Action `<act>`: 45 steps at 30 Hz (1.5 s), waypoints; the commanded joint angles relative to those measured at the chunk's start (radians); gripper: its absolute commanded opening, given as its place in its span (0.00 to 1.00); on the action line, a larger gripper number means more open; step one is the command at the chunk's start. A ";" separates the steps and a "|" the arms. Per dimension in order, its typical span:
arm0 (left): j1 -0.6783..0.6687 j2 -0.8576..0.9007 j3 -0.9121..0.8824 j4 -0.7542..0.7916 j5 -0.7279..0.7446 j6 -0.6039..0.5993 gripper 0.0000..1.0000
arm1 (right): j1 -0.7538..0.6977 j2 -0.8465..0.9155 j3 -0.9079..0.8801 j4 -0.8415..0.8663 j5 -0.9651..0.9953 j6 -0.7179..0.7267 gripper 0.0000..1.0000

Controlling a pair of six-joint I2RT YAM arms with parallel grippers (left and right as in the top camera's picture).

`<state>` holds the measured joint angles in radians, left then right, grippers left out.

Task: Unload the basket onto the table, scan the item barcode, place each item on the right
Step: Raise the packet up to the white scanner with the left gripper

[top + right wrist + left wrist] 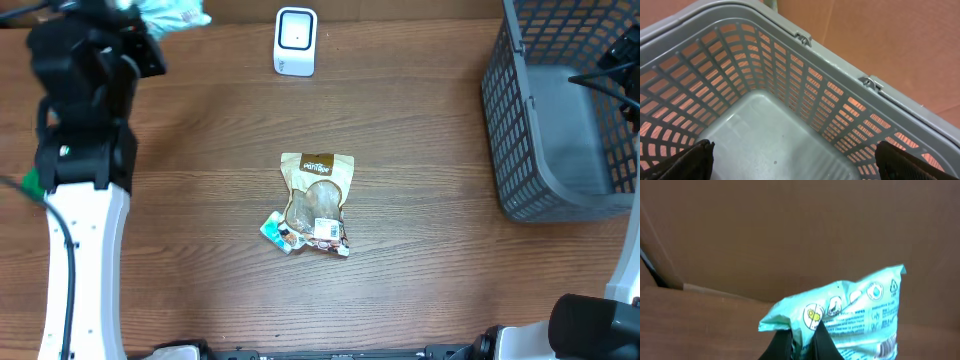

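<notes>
A mint-green wipes packet (860, 315) hangs pinched between my left gripper's (802, 346) black fingers, which are shut on its lower edge. Part of a barcode (888, 347) shows at the packet's bottom right corner. From overhead the packet (172, 14) is at the table's far left corner, ahead of the left arm (85, 110). The white scanner (295, 42) stands at the back centre, well to the packet's right. My right gripper (800, 165) hangs open over the grey basket (765, 70), with nothing between its fingers.
A tan snack pouch (318, 197) with small packets under its lower end lies mid-table. The grey mesh basket (520, 120) fills the right side, with the right arm (612, 62) above it. A cardboard wall (790, 230) rises behind the table.
</notes>
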<state>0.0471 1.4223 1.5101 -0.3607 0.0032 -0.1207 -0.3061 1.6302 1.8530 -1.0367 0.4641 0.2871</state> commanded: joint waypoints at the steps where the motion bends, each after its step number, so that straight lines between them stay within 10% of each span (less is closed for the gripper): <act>1: -0.069 0.083 0.144 -0.065 -0.111 0.169 0.04 | 0.000 -0.001 0.005 0.005 0.014 -0.004 1.00; 14: -0.364 0.468 0.275 0.143 -0.689 0.820 0.04 | 0.000 -0.001 0.005 0.005 0.014 -0.004 1.00; 23: -0.418 0.759 0.275 0.718 -0.917 1.305 0.04 | 0.000 -0.001 0.005 0.005 0.014 -0.004 1.00; 32: -0.452 0.895 0.275 0.962 -0.888 1.381 0.04 | 0.000 -0.001 0.005 0.005 0.014 -0.004 1.00; 45: -0.492 0.912 0.275 0.865 -0.682 1.247 0.04 | 0.000 -0.001 0.005 0.005 0.014 -0.004 1.00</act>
<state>-0.4393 2.3226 1.7607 0.5102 -0.7425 1.1728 -0.3061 1.6302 1.8530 -1.0363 0.4641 0.2871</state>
